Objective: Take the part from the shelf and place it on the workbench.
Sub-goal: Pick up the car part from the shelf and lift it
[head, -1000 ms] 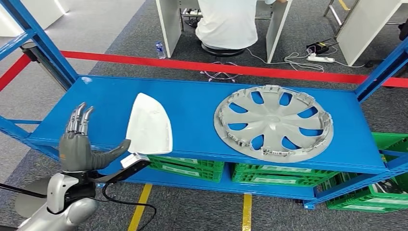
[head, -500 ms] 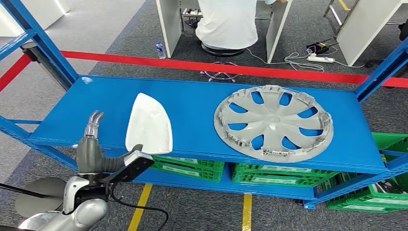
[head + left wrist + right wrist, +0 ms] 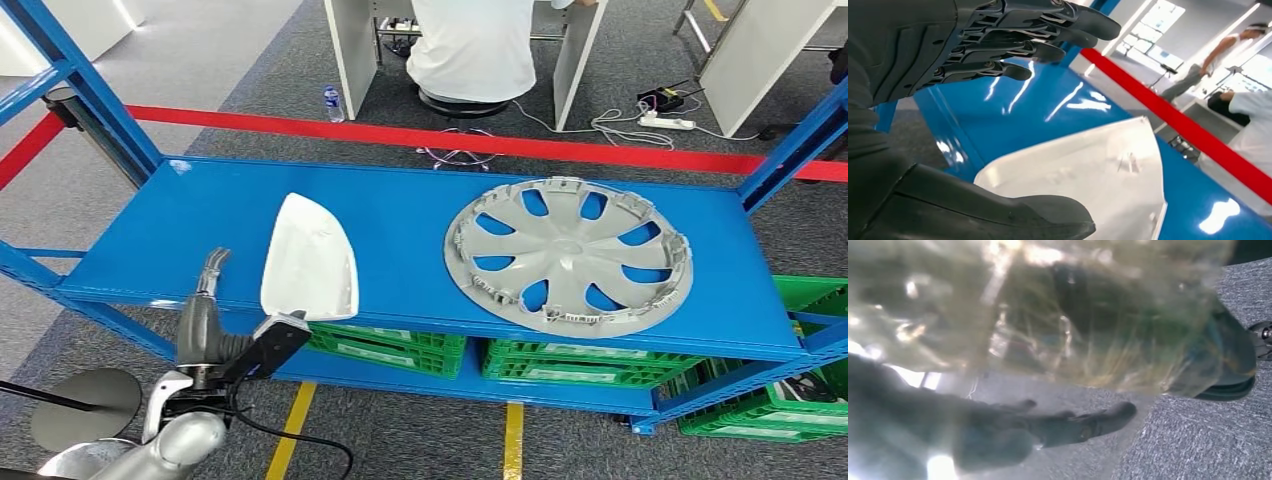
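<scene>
White part (image 3: 310,258) lies flat on the blue shelf (image 3: 400,225), left half, its wide end at the front edge, narrow tip pointing toward the back. In the left wrist view the part (image 3: 1088,175) is glossy, pale, w/ a curled edge, resting on the shelf (image 3: 1013,107) surface.

Left hand (image 3: 203,310) is at the front edge of the shelf, just left of the part, seen edge-on from the head view w/ fingers (image 3: 213,267) reaching up over the shelf lip. Wrist view: left hand (image 3: 923,100) spread, dark fingers (image 3: 1038,30) apart from the thick thumb (image 3: 998,215), nothing between them; part sits in the gap between thumb and fingers but not touched as far as can be seen. Hand holds nothing.

Right hand (image 3: 1013,432): wrist view is blurred and washed w/ glare; dark fingers (image 3: 1088,422) extend over grey carpet (image 3: 1198,440), apart-looking, nothing visibly held, but too smeared — can't tell if open or closed.

Grey hubcap (image 3: 568,256) lies flat on the right half of the shelf, well apart from the part. Green crates (image 3: 560,360) sit below the shelf. Behind the shelf, a red barrier tape (image 3: 450,138) runs across; a person (image 3: 470,45) in a white top sits at a desk beyond it. Water bottle (image 3: 331,103) stands on the carpet near the desk leg. Yellow floor lines (image 3: 512,440) in front.
</scene>
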You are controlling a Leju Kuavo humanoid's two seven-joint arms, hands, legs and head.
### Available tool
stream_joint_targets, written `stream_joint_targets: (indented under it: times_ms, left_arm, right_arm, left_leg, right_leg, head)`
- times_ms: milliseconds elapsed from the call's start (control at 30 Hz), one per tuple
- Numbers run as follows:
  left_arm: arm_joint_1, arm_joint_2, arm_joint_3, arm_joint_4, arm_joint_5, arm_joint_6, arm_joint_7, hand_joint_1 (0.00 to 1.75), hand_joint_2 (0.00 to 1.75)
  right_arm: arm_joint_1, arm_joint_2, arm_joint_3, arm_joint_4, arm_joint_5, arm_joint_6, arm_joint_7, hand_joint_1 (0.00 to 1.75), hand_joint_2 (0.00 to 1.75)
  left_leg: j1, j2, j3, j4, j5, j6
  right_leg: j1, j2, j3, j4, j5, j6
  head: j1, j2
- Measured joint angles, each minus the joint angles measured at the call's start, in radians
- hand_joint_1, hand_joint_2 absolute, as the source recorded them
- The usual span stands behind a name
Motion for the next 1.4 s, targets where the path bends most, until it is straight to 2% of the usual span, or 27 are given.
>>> stream_joint_targets:
  times_ms: [567, 1400]
  left_arm:
    - [-0.016, 0.002, -0.040, 0.061, 0.073, -0.015, -0.033, 0.00, 1.75]
    - [-0.062, 0.008, -0.129, 0.133, 0.023, -0.045, -0.019, 0.00, 1.75]
  right_arm:
    - [-0.005, -0.006, -0.017, 0.000, 0.050, 0.010, 0.000, 0.00, 0.00]
    - [-0.008, -0.007, -0.053, 0.001, 0.112, 0.024, 0.000, 0.00, 0.00]
  left_leg:
    - [0.000, 0.000, 0.000, 0.000, 0.000, 0.000]
    - [0.000, 0.000, 0.000, 0.000, 0.000, 0.000]
  right_leg:
    - [0.000, 0.000, 0.000, 0.000, 0.000, 0.000]
    - [0.000, 0.000, 0.000, 0.000, 0.000, 0.000]
  head:
    - [0.000, 0.000]
    - [0.000, 0.000]
